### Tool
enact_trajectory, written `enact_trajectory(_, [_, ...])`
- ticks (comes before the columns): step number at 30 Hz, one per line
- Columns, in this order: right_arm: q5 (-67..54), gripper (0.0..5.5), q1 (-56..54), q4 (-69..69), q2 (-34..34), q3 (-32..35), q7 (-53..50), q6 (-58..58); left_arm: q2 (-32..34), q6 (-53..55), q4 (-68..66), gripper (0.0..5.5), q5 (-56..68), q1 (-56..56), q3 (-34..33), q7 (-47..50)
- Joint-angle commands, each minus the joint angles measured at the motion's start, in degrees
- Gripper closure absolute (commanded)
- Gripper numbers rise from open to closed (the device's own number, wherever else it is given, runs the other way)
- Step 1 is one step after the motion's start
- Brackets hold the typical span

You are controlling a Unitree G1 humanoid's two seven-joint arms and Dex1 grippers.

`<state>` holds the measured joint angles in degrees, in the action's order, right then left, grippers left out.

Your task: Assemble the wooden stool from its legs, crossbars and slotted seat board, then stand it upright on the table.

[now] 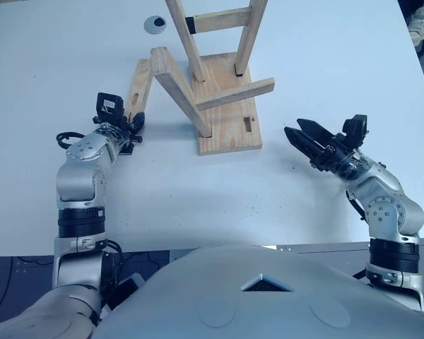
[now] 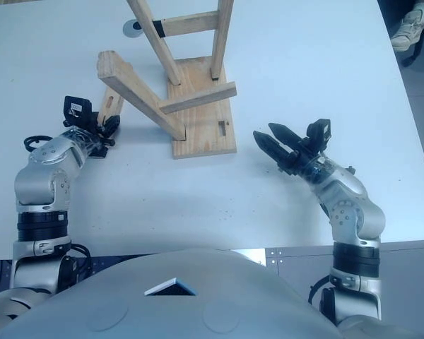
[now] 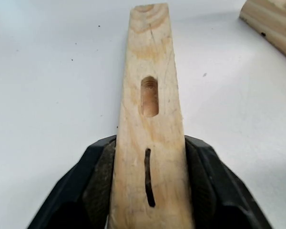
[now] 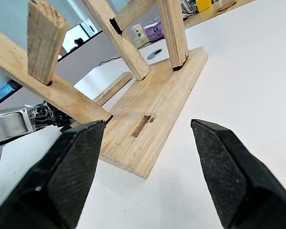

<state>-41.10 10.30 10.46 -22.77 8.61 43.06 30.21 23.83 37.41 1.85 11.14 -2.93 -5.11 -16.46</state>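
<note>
My left claw (image 3: 150, 167) is pinching the near end of a loose leg (image 1: 140, 81), one pad on each narrow edge. The leg lies flat on the counter (image 1: 339, 70), left of the half-built stool, with its broad face and oblong mortise turned up. The seat board (image 1: 230, 131) lies flat, underside up, at centre. Two far legs stand in it, joined by a crossbar (image 1: 222, 20). A third leg (image 1: 178, 85) leans up from the near-left corner, and a second crossbar (image 1: 237, 94) sticks out of it to the right, its free end in the air. An empty slot (image 1: 248, 124) waits on the board's near right. My right claw (image 1: 295, 128) hovers spread and empty just right of the board, aimed at that corner. I judge the leg to be light, stiff and tough, so a firm squeeze should not hurt it, but the planed edges may slip. Held this close to the end, it will probably sag and twist once lifted, so I would rather take it nearer the middle, clear of the mortise. The leaning leg looks loosely seated, so the board probably needs steadying at its bare near edge when the last leg goes in.
</note>
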Motion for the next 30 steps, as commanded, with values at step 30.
enact_trajectory(30, [-21.49,2.19,-57.64,-15.34,9.65,-2.00,4.20,14.11,-0.33,3.75,-19.32,3.51,37.39,-46.41,-2.92,-57.06])
